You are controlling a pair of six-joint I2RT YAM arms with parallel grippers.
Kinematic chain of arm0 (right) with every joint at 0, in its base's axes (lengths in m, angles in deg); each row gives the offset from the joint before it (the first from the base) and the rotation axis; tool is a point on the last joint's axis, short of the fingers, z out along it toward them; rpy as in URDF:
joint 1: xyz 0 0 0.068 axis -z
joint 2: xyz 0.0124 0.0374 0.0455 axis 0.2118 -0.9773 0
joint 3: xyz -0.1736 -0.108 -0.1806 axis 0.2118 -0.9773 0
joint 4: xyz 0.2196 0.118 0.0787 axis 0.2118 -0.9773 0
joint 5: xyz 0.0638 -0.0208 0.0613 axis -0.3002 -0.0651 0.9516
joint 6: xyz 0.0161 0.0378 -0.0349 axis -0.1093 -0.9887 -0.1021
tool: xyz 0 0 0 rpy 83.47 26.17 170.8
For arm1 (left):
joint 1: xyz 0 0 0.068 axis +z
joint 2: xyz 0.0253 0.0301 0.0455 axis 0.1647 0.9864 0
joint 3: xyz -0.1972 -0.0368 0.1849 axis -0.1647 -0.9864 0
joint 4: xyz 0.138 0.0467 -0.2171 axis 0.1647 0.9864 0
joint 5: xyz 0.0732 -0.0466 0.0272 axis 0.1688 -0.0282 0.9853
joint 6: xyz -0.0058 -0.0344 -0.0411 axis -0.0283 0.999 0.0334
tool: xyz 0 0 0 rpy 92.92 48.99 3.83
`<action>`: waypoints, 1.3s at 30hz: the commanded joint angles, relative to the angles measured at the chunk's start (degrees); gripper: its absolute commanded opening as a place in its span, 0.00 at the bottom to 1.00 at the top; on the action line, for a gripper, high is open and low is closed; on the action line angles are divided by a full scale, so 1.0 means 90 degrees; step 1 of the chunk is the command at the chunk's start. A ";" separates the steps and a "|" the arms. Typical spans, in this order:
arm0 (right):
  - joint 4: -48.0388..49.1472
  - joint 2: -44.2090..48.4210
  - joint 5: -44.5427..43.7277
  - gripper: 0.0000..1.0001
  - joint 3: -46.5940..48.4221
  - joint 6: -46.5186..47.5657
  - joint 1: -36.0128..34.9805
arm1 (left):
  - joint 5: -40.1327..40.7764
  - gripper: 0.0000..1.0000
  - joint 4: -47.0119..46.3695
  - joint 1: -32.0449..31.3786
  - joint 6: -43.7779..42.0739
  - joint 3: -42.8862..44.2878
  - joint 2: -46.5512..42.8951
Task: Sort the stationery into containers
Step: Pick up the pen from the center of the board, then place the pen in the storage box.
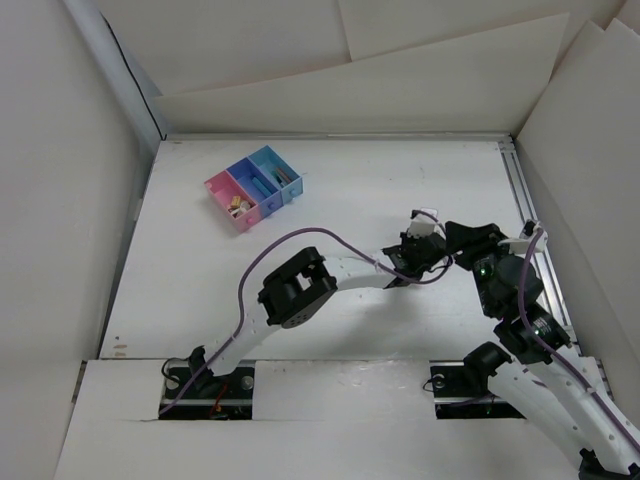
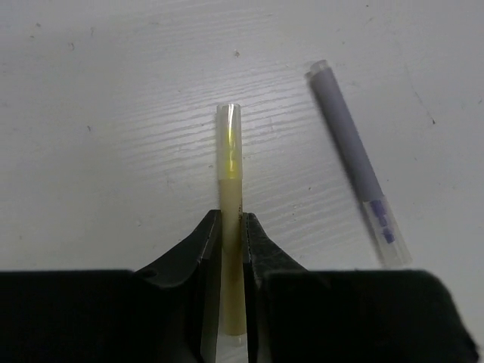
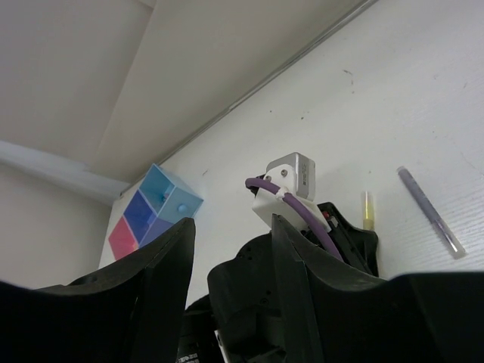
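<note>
My left gripper (image 2: 231,219) is shut on a cream-yellow pen (image 2: 229,151), which lies lengthwise between the jaws on the white table, clear cap pointing away. A purple-blue pen (image 2: 355,159) lies loose just to its right. In the top view the left gripper (image 1: 415,245) is right of centre. The right gripper (image 1: 458,240) is close beside it and stands open (image 3: 231,223) with nothing between its fingers, looking at the left wrist. From there I see the yellow pen's tip (image 3: 367,208) and the purple-blue pen (image 3: 429,212). The containers (image 1: 252,188) sit at the far left.
The pink bin (image 1: 232,203) holds small bits and the light blue bin (image 1: 273,177) holds a stick. Pale board walls enclose the table, and a metal rail (image 1: 528,235) runs along its right edge. The left arm's elbow (image 1: 295,290) is raised over the middle.
</note>
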 commanded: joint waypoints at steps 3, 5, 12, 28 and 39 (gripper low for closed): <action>0.0245 0.0049 0.0000 0.51 0.0127 0.0105 -0.0039 | 0.0505 0.00 0.0099 0.0002 0.0109 -0.0866 -0.0513; 0.0245 0.0049 -0.0069 0.51 0.0127 0.0105 -0.0039 | 0.0593 0.00 0.0099 0.0002 0.0109 -0.1109 -0.0746; 0.0245 0.0049 -0.0107 0.51 0.0069 0.0105 -0.0039 | 0.0886 0.00 -0.0048 0.0127 0.0178 -0.1765 -0.1693; 0.0372 -0.0311 0.0195 0.51 0.0127 0.0163 -0.0039 | -0.1546 0.00 -0.1064 0.4590 0.0842 -0.2548 -0.3483; 0.0314 -0.0752 -0.0429 0.51 0.0127 0.0028 -0.0039 | -0.1253 0.00 -0.0233 0.5265 0.0578 -0.1092 -0.2291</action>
